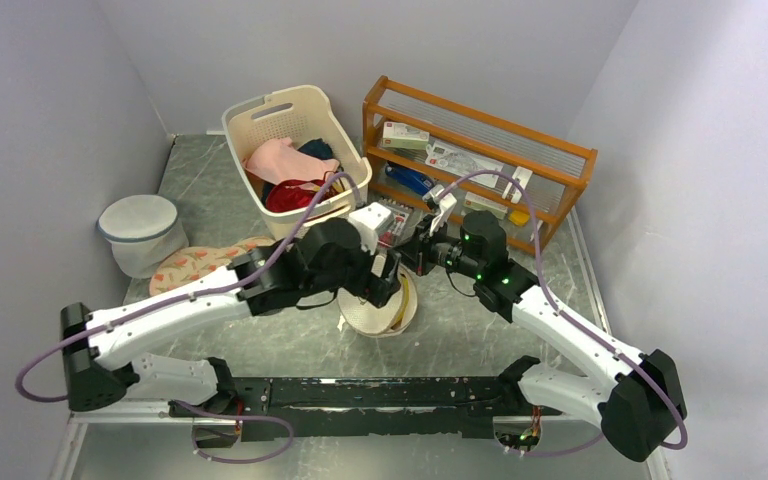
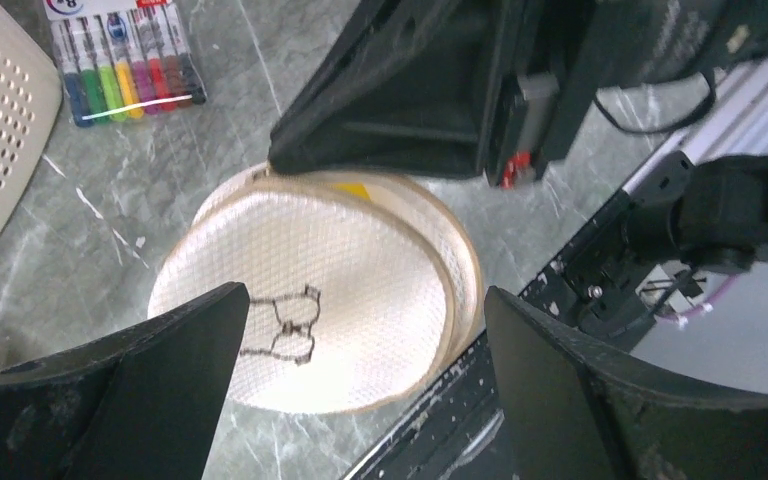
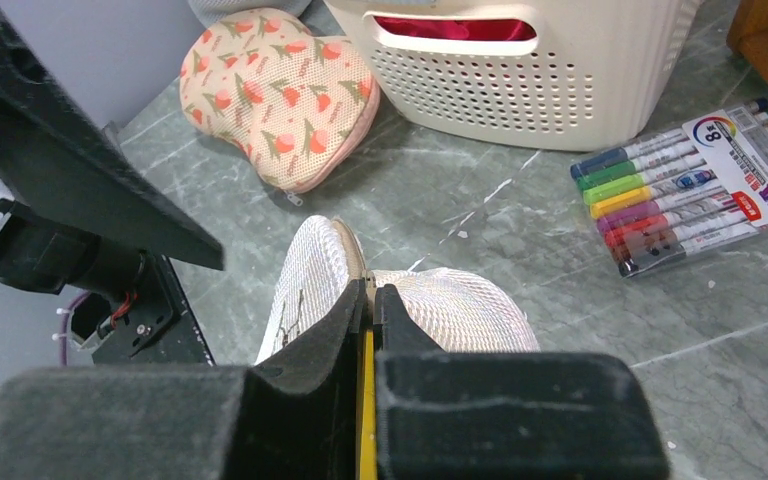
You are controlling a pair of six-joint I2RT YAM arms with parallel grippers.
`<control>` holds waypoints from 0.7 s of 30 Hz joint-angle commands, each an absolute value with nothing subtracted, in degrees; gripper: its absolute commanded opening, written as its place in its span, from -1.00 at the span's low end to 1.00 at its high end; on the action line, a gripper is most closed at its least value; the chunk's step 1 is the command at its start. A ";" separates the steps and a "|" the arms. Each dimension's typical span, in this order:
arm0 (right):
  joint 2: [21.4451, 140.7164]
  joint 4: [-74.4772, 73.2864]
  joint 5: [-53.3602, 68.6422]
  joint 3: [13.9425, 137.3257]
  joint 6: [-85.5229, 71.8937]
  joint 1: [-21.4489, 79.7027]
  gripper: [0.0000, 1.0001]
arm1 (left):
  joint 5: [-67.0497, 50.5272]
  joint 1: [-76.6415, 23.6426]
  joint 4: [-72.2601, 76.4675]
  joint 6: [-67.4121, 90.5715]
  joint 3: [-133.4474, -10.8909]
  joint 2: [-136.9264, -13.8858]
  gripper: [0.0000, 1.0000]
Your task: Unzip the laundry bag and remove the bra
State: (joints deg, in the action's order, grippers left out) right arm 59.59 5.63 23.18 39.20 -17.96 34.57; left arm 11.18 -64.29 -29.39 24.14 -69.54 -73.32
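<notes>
The laundry bag (image 1: pixel 372 316) is a cream mesh drum at the table's middle, with a black bra outline on its flat top (image 2: pixel 290 330). It is tilted up at its near rim in the right wrist view (image 3: pixel 460 305). My right gripper (image 1: pixel 407 263) is shut (image 3: pixel 368 292) on the bag's rim seam, with a yellow strip showing between its fingers. My left gripper (image 1: pixel 385 283) hovers open just above the bag's top (image 2: pixel 365 295), touching nothing. The bra is hidden.
A cream basket (image 1: pixel 295 120) of clothes and a wooden rack (image 1: pixel 480 150) stand at the back. A marker pack (image 3: pixel 690 185) lies behind the bag. A floral pouch (image 3: pixel 280 95) and a white mesh bag with a grey-blue rim (image 1: pixel 140 232) are at the left.
</notes>
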 commanded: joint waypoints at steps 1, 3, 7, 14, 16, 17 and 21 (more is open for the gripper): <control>58.80 6.69 24.08 40.10 -18.77 34.45 -1.00 | 8.57 -64.47 -26.76 26.32 -65.37 -66.81 0.99; 59.32 6.24 24.21 40.59 -19.12 34.37 -1.00 | 10.25 -64.42 -27.35 26.77 -65.58 -66.55 0.99; 59.38 7.12 24.96 39.56 -20.36 34.41 -1.00 | 12.85 -64.42 -27.26 27.69 -67.87 -69.65 0.83; 57.93 6.27 23.71 38.79 -20.85 34.53 -1.00 | 14.88 -64.50 -23.23 33.46 -67.83 -75.90 0.36; 58.15 5.42 22.95 39.29 -20.47 34.48 -1.00 | 14.55 -64.71 -21.09 34.56 -66.45 -76.34 0.43; 58.29 5.21 22.82 39.55 -20.36 34.49 -1.00 | 14.88 -64.88 -20.38 34.82 -66.09 -76.50 0.49; 58.37 5.27 22.77 39.87 -20.30 34.53 -1.00 | 18.06 -66.11 -20.42 35.38 -67.11 -78.84 0.69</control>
